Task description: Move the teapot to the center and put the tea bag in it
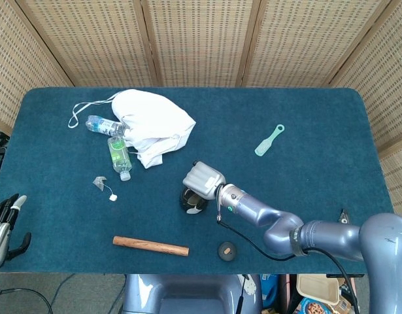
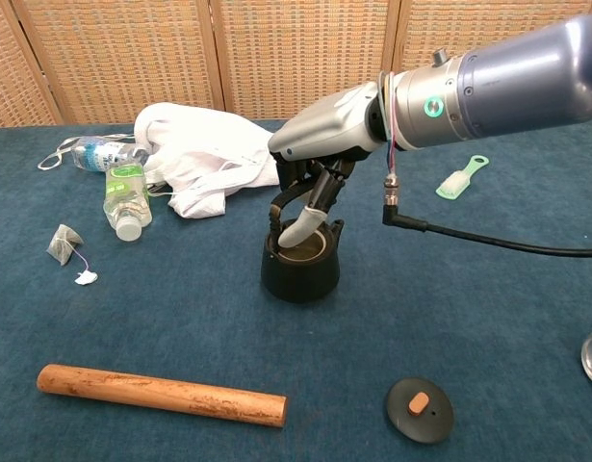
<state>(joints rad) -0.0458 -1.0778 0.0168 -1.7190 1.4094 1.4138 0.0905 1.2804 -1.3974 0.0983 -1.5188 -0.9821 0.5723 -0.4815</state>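
The black teapot stands lidless near the middle of the blue table. My right hand grips its thin handle from above, with one finger hanging over the open mouth. The tea bag lies flat at the table's left, its string and tag trailing toward the front. The teapot's black lid lies near the front edge. My left hand hangs off the table's left front corner, fingers apart, holding nothing.
A wooden rod lies along the front. A white cloth bag and two plastic bottles sit at the back left. A green brush lies at the right. A cable trails from my right forearm.
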